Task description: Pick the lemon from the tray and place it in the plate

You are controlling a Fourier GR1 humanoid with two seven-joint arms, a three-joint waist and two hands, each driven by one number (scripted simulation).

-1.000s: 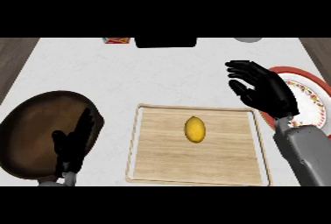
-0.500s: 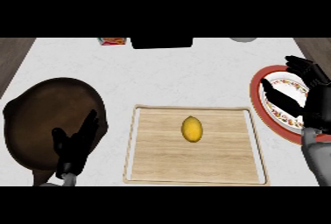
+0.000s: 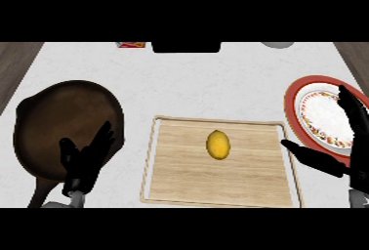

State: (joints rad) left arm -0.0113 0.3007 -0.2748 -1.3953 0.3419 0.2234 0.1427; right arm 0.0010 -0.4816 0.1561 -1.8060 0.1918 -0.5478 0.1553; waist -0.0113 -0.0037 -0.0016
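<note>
A yellow lemon [image 3: 218,144] lies near the middle of a pale wooden tray [image 3: 180,180]. To the right stands a white plate [image 3: 297,95] with a red rim and a patterned border. My right hand [image 3: 347,161] is open at the view's right edge, fingers up over the plate's right part and thumb stretched towards the tray's right edge. It touches neither lemon nor tray. My left hand [image 3: 85,161] rests open at the lower left, over the dark pan, well left of the tray.
A big dark brown pan [image 3: 57,117] fills the left side. At the far edge sit a small red and yellow packet [image 3: 130,45], a black object [image 3: 185,47] and a grey item [image 3: 277,44]. Dark wood borders the white counter at both sides.
My right hand has swung from above the tray's right side out to the right edge, over the plate, and lower. The view has shifted a little. The lemon lies unmoved on the tray.
</note>
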